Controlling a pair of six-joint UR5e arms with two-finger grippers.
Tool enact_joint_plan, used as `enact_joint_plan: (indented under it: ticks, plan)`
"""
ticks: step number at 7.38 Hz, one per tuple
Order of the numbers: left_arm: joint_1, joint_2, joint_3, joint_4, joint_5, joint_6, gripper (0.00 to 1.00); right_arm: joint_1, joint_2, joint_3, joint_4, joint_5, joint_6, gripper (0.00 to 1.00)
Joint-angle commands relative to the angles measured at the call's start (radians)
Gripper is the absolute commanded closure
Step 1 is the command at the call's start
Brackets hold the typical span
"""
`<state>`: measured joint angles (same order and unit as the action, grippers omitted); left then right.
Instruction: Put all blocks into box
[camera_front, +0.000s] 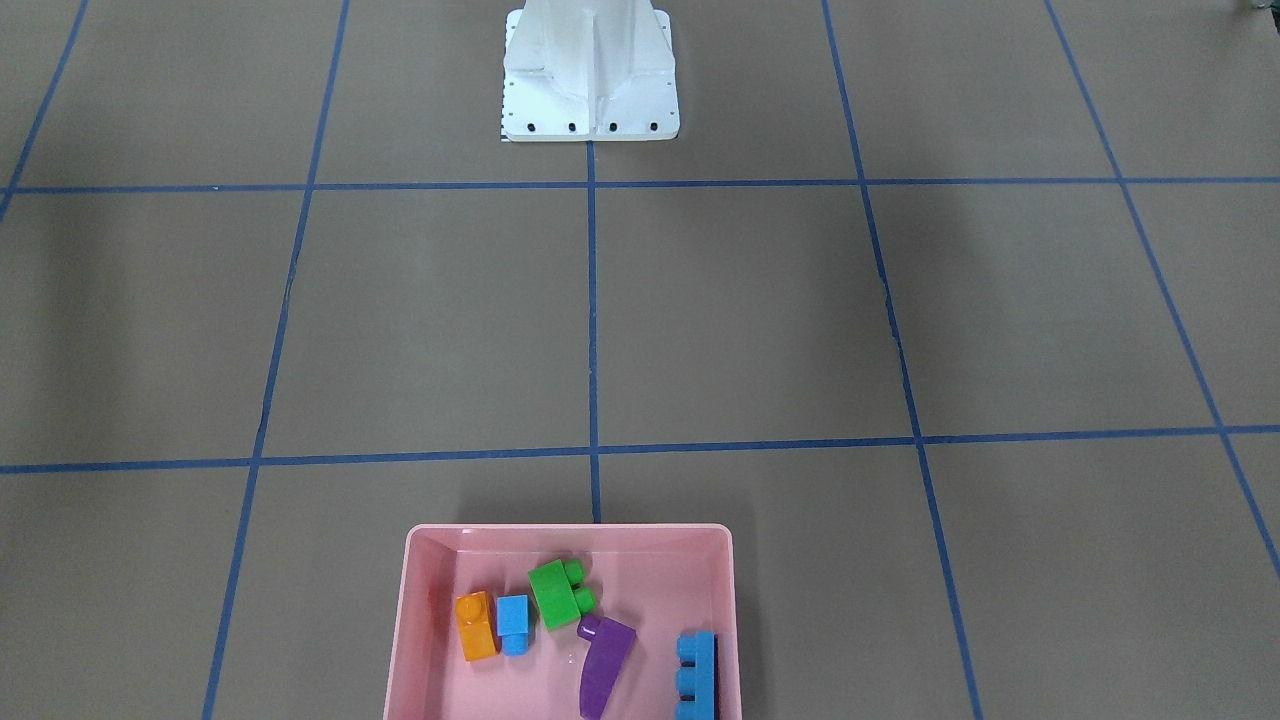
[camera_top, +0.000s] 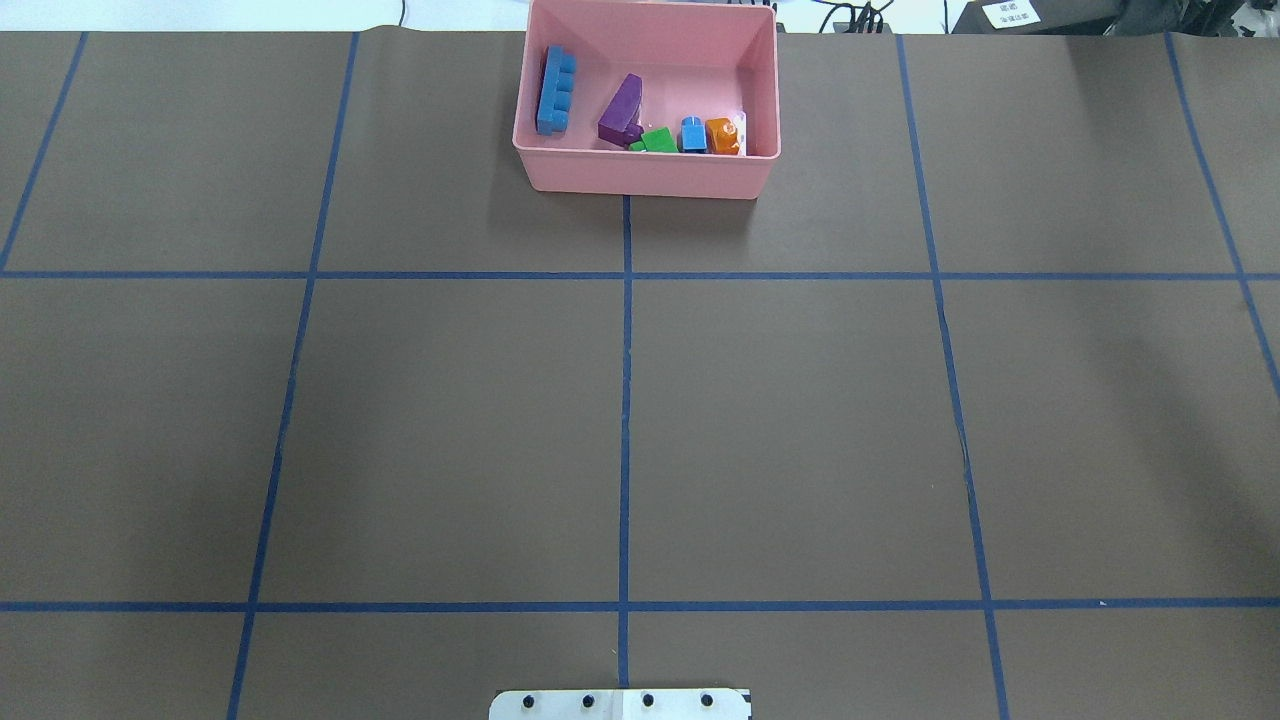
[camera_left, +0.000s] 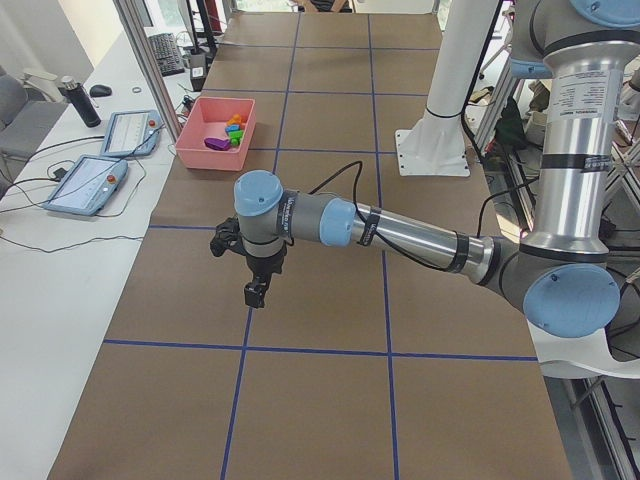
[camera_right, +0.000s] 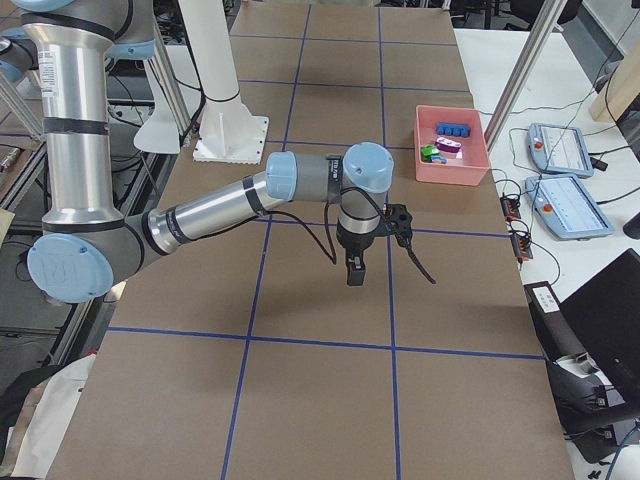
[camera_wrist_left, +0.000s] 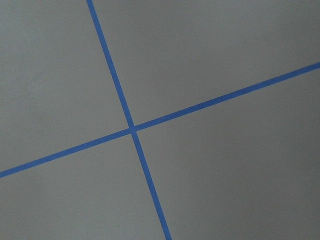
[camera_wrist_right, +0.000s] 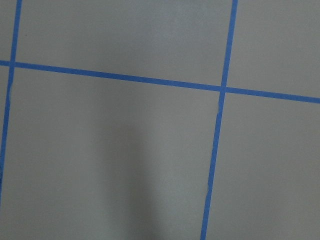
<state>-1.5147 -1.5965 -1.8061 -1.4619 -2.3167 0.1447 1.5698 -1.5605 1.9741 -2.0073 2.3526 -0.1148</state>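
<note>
The pink box (camera_front: 570, 531) stands at the table's far edge from the robot and also shows in the overhead view (camera_top: 640, 176). Inside it lie the orange block (camera_front: 476, 625), the light-blue cube (camera_front: 513, 620), the green two-stud block (camera_front: 560, 592), the purple slope (camera_front: 603, 660) and the long blue block (camera_front: 697, 675). My left gripper (camera_left: 256, 292) hangs above bare table, far from the box. My right gripper (camera_right: 355, 270) also hangs above bare table. Both show only in side views, so I cannot tell if they are open or shut. Both wrist views show only table.
The brown table is marked with a blue tape grid (camera_top: 625, 400). The white robot base (camera_front: 590, 80) stands at the near middle edge. Teach pendants (camera_left: 85, 185) and cables lie on the side bench beyond the box.
</note>
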Motion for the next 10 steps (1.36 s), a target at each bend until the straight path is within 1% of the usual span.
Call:
enact_joint_plan:
  ticks: [1, 2, 5, 6, 7, 8, 10]
  plan:
    - [-0.001, 0.003, -0.004, 0.027, -0.018, -0.008, 0.0, -0.008, -0.001, -0.03, 0.015, -0.004, 0.012, 0.0]
    - [-0.002, -0.016, -0.007, 0.088, -0.03, -0.007, 0.0, -0.031, -0.001, -0.072, 0.039, -0.004, 0.012, 0.0]
    - [-0.004, -0.031, 0.005, 0.083, -0.03, -0.005, 0.0, -0.036, -0.001, -0.171, 0.143, -0.007, 0.011, 0.0]
    - [-0.004, -0.031, -0.005, 0.083, -0.033, -0.005, 0.0, -0.034, -0.001, -0.173, 0.172, -0.006, 0.014, 0.0]
    - [-0.004, -0.02, -0.006, 0.084, -0.033, -0.001, 0.0, -0.034, 0.002, -0.175, 0.179, -0.009, 0.003, 0.0]
    - [-0.005, -0.013, -0.022, 0.087, -0.032, -0.005, 0.0, -0.059, 0.008, -0.176, 0.177, -0.013, 0.009, 0.0]
    - [-0.004, -0.01, 0.004, 0.089, -0.032, -0.008, 0.0, -0.067, 0.01, -0.173, 0.177, -0.009, 0.017, 0.0]
